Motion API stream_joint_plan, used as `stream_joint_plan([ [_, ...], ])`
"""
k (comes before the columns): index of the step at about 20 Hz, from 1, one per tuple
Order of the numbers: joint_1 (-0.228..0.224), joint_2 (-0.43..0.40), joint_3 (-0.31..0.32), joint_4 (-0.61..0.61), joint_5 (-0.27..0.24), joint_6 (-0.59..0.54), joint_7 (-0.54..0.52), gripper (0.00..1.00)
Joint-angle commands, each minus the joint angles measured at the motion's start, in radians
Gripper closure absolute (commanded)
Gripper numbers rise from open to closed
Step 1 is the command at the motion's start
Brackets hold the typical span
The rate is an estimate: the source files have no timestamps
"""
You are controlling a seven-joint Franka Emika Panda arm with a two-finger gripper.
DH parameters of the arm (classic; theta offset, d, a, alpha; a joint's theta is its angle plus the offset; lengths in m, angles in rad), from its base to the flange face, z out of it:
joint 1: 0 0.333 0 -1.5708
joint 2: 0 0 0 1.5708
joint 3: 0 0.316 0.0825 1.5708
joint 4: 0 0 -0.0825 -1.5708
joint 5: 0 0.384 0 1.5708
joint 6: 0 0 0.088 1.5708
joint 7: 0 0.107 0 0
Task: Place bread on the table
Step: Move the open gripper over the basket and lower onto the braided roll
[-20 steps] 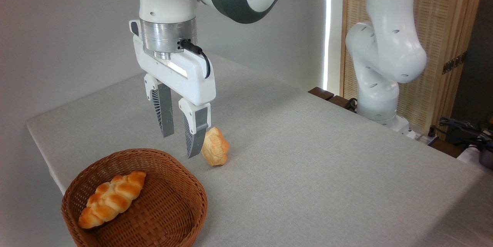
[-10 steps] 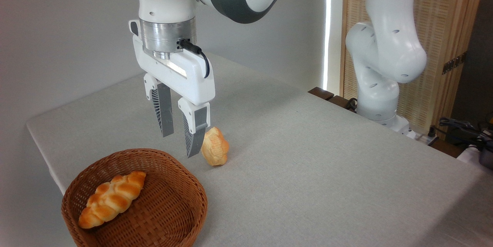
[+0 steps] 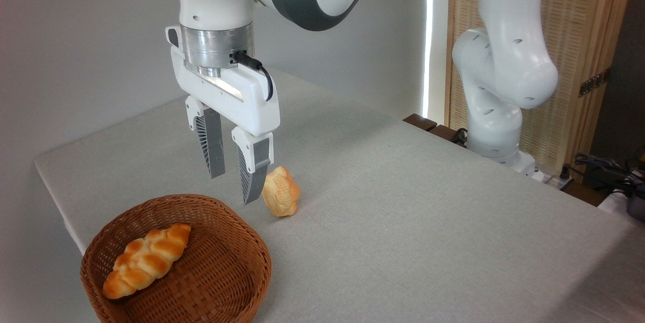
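The braided golden bread (image 3: 146,260) lies inside the round wicker basket (image 3: 238,282) at the lower left. My gripper (image 3: 233,189) hangs open above the basket's far rim, nothing between its fingers. It is up and to the right of the bread, well apart from it. The light grey table (image 3: 413,222) fills the middle of the view.
A shorter, paler lumpy roll (image 3: 281,191) stands on the table just right of my right finger. The arm's white base (image 3: 496,111) rises at the table's far right edge, with cables (image 3: 604,167) beyond it. A wooden screen (image 3: 574,61) stands behind.
My gripper has barely moved, still open. The bread and the roll have not moved.
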Motion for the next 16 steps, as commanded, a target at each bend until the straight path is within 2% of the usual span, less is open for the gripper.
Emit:
stream_joint_plan([
  [1,-0.01,0.017,0.004,0.005,-0.063,0.062,-0.067,0.0],
  [5,-0.013,0.051,0.002,0.004,-0.093,0.131,-0.141,0.0],
  [8,-0.013,0.077,-0.007,0.001,-0.14,0.255,-0.219,0.0],
  [11,-0.013,0.106,-0.007,-0.002,-0.142,0.378,-0.306,0.0],
  [13,-0.013,0.146,-0.012,-0.001,-0.143,0.436,-0.306,0.0],
  [16,-0.013,0.209,-0.055,-0.001,-0.137,0.539,-0.305,0.0],
])
